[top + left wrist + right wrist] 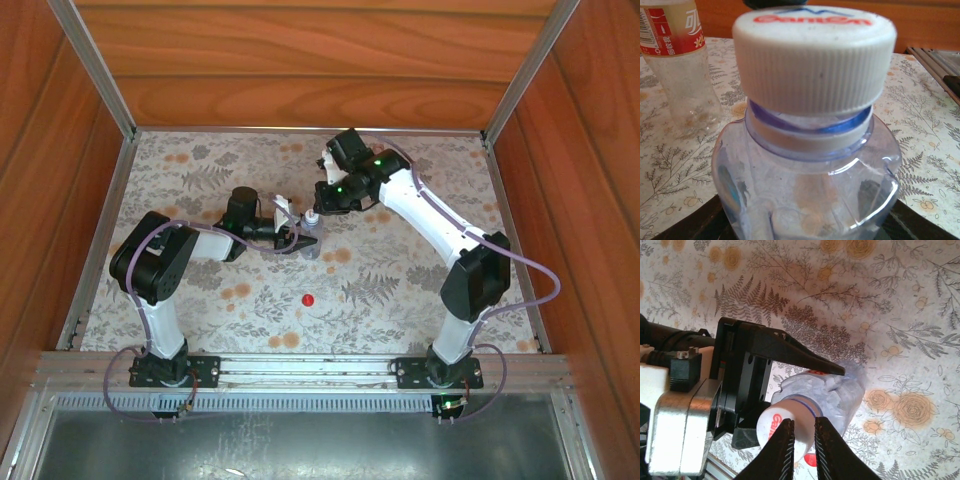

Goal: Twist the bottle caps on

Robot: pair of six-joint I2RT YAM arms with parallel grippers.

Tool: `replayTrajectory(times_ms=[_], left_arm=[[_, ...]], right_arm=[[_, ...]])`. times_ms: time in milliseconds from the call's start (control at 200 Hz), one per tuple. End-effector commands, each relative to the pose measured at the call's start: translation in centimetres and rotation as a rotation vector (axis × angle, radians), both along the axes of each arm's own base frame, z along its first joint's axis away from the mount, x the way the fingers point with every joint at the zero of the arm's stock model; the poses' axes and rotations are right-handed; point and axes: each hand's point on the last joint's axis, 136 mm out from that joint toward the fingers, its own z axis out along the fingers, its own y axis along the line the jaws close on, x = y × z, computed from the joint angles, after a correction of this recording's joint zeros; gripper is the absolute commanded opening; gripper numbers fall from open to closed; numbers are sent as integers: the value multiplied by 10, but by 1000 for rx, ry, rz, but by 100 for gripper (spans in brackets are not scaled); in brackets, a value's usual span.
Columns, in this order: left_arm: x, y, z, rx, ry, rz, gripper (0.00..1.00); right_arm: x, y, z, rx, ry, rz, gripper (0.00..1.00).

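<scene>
White cap (812, 60) on bluish bottle (805, 190), both grippers at that bottle.
Left gripper (298, 240) clamped around bluish bottle's body, holding it upright on floral tabletop (420, 290), with one black finger (800, 355) across bottle's side in right wrist view. White cap seated on bottle's neck, blue ring showing just under it; can't tell if threaded home. Right gripper (804, 425) just beside bottle's top, fingers drawn nearly together with a thin gap, tips close to white cap but not pinching it; can't tell whether resting on it. Red cap (308, 299) loose on tabletop on bottle's near side, well apart from both grippers. Labelled bottle (677, 65) upright near bluish bottle, beyond it and to its left in left wrist view.
</scene>
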Motion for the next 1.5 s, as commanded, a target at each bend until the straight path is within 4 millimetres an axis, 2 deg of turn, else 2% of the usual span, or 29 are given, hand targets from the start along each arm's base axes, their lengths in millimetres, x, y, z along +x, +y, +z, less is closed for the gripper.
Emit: replayTrajectory(times_ms=[0, 170, 385, 410, 460, 560, 740, 864, 889, 989, 1154, 1289, 1494], left_arm=[[-9, -2, -16, 29, 77, -29, 58], [-9, -2, -17, 30, 78, -27, 58], [-8, -2, -17, 29, 82, -29, 58], [-9, -2, -17, 29, 83, -30, 58], [-9, -2, -18, 30, 86, -30, 58], [-9, -2, -17, 28, 86, -31, 58], [-9, -2, -17, 28, 85, -32, 58], [-9, -2, -17, 29, 81, -30, 58], [-9, -2, -17, 29, 82, -29, 58], [-9, -1, -17, 32, 77, -24, 58], [-9, -1, -16, 30, 75, -24, 58], [-9, -2, -16, 29, 75, -25, 58], [-8, -2, -16, 30, 78, -24, 58]], right_arm=[[-7, 1, -3, 18, 31, 16, 16], [-19, -4, -7, 22, 60, 14, 10], [-44, -6, -15, 57, 124, 11, 9], [-47, -6, -4, 82, 102, 15, 9], [-49, -6, -2, 88, 100, 17, 10], [-42, -8, 7, 94, 54, -12, 12], [-15, -11, 18, 130, -15, -63, 28], [-3, -10, 20, 135, -18, -56, 27], [1, -8, 9, 118, 5, -52, 26], [5, -1, 7, 125, 23, -22, 23], [3, 7, 1, 147, 54, 11, 20], [-4, 4, -2, 148, 72, 16, 17], [-34, 0, -10, 179, 145, 24, 13]])
